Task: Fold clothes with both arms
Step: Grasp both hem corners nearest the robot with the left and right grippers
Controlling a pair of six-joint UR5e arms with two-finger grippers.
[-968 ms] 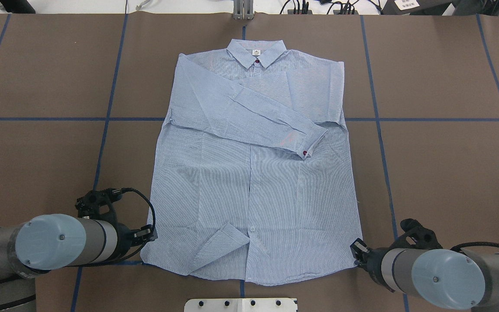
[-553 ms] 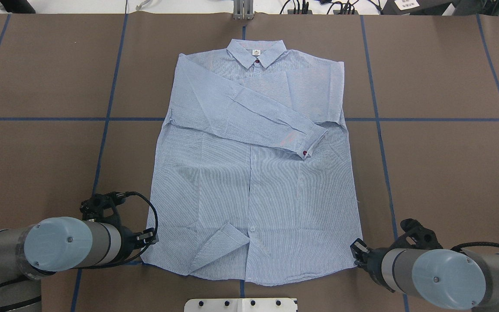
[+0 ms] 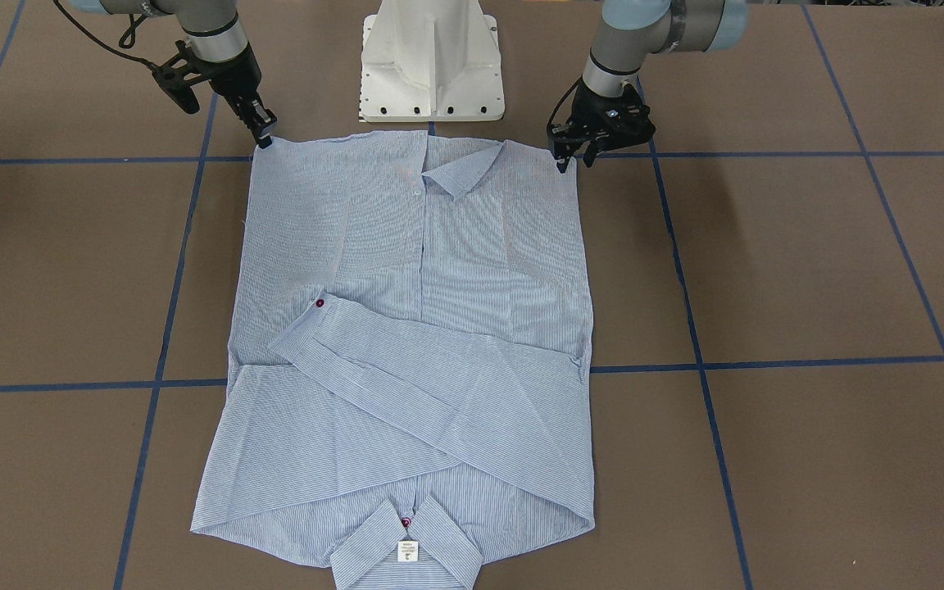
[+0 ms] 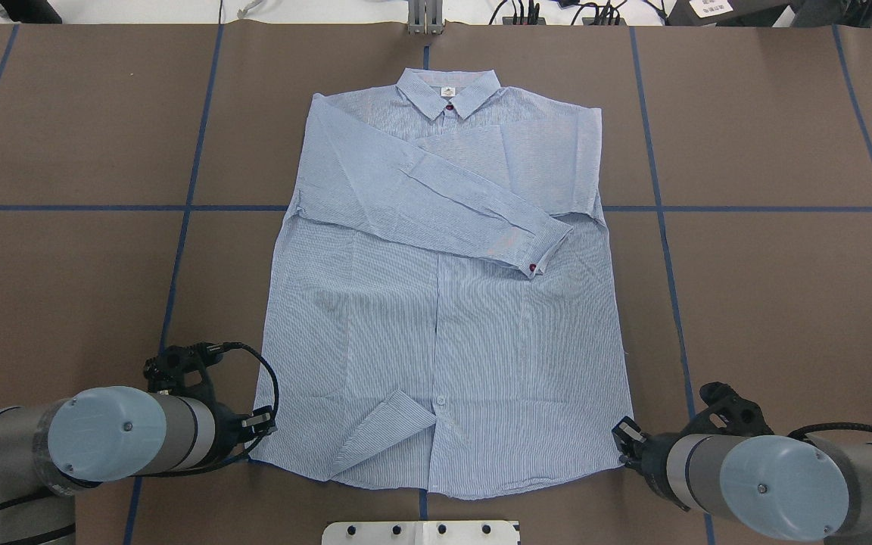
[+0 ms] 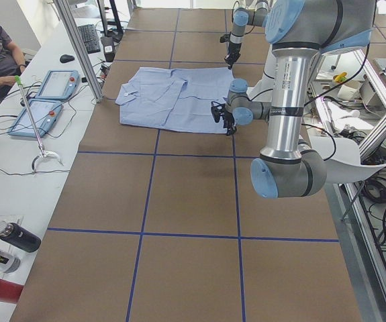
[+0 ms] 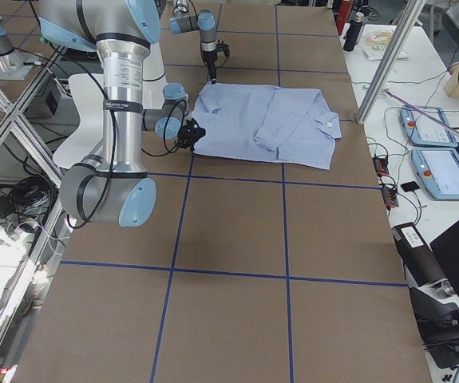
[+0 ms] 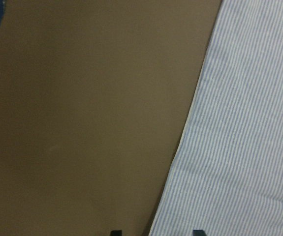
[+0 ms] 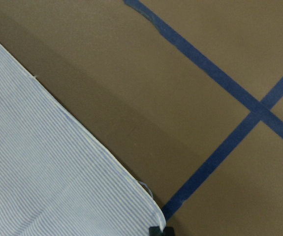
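Observation:
The light blue striped shirt (image 4: 443,303) lies flat, front up, on the brown table, collar at the far side, both sleeves folded across the chest. It also shows in the front view (image 3: 423,246). My left gripper (image 4: 263,424) is low at the shirt's near left hem corner. In the left wrist view its fingertips (image 7: 115,232) stand apart astride the shirt's (image 7: 249,147) side edge, so it is open. My right gripper (image 4: 621,443) is at the near right hem corner. In the right wrist view its tips (image 8: 160,230) are together on the shirt's (image 8: 47,172) corner.
The white pedestal base (image 3: 431,65) stands just behind the hem, between the arms. Blue tape lines (image 4: 179,250) cross the brown table cover. A side table with control pendants (image 5: 45,100) and bottles (image 5: 15,236) runs along the far side, where a person sits.
My left arm has moved a little toward the robot's side along the shirt's left edge, to the hem corner. The right arm and the shirt have not moved.

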